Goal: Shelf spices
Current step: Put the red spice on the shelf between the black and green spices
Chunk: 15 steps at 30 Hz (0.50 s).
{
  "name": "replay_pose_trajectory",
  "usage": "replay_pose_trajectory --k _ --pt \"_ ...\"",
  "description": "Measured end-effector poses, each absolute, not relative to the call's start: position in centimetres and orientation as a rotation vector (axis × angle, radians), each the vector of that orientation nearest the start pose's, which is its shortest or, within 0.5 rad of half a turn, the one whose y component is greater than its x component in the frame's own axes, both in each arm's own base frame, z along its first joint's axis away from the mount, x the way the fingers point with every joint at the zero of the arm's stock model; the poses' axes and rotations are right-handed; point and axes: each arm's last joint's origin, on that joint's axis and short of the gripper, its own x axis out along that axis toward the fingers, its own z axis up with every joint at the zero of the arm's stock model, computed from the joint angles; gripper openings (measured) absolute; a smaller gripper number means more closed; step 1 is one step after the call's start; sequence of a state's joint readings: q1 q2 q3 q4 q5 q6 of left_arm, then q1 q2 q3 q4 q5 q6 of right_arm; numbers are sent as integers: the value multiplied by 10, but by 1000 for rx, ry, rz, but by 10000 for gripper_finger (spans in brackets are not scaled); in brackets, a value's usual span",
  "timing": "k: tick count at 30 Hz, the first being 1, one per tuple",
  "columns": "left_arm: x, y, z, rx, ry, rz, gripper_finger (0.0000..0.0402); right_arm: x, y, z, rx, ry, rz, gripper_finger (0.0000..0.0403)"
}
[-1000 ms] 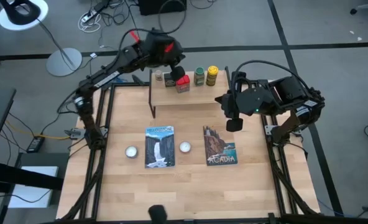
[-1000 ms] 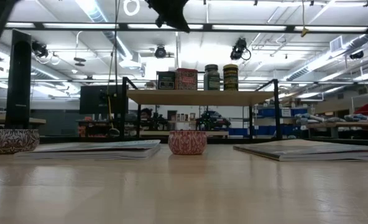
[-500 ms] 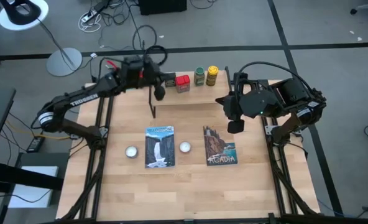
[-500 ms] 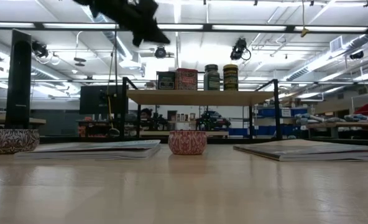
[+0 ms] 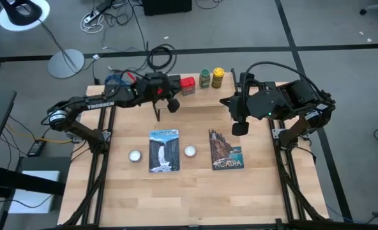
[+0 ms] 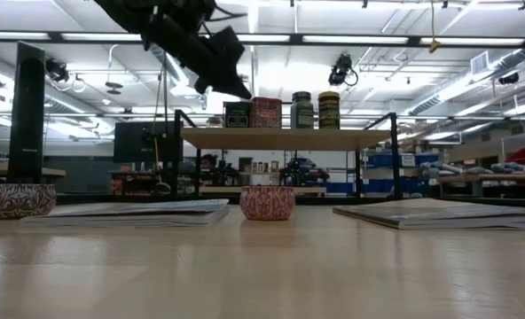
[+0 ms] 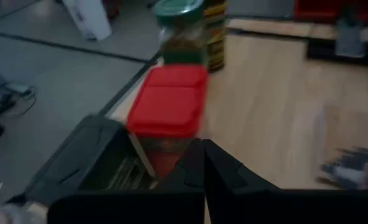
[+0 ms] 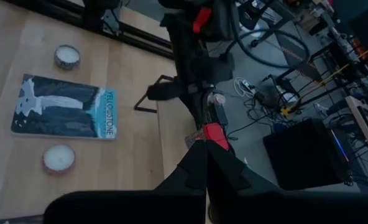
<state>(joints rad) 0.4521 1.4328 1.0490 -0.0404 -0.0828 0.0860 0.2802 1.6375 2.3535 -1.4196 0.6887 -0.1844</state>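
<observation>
Spices (image 5: 202,79) stand in a row on the shelf (image 5: 202,97). Our left gripper (image 5: 172,104), fingers together and empty, hangs just beside the red tin (image 7: 168,109); a careless swing could topple it.

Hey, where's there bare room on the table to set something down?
The whole near strip of the table below the two books is bare. So is the patch between the shelf and the Yellowstone book and Acadia book. The shelf's back edge is crowded with spices, and the left hand hangs there.
</observation>
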Motion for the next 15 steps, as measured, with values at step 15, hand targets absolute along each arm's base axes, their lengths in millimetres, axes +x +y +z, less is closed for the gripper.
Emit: replay_pose_trajectory --k 15 --pt "303 152 271 27 519 588 0 248 52 516 -492 652 -338 0"
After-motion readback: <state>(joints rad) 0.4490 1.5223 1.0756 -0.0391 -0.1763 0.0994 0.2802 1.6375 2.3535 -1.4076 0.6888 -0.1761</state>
